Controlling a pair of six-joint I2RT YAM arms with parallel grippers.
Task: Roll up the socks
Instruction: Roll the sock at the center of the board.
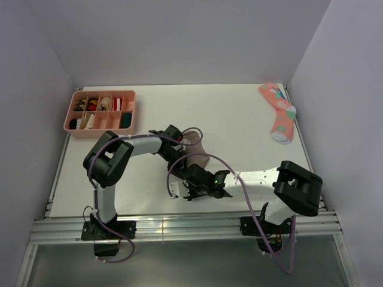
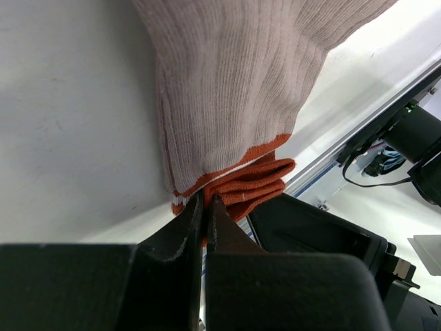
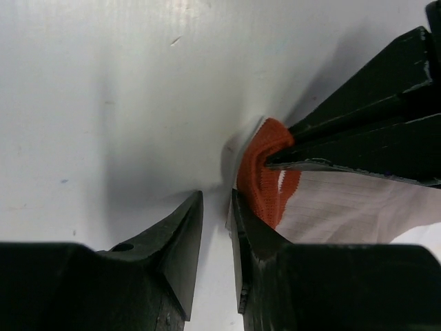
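taupe sock [image 2: 227, 89], cuff [image 2: 251, 183] clamped in left hand [image 2: 204, 205], right hand [image 3: 217, 207] slightly apart beside

Item examined: taupe sock [image 1: 195, 152], a ribbed taupe-brown knit with no visible motif. Its cuff [image 2: 251, 181] is orange-red with a thin white stripe where it meets the body. The sock sits near the middle of the white desk [image 1: 239, 119]. The cuff end is gathered into several stacked orange folds and is clamped between the closed fingers of the left end effector [image 2: 204, 201]. In the right wrist view the pinched cuff sits low against the desk surface, and the ribbed body spreads away from it. The toe end cannot be made out.
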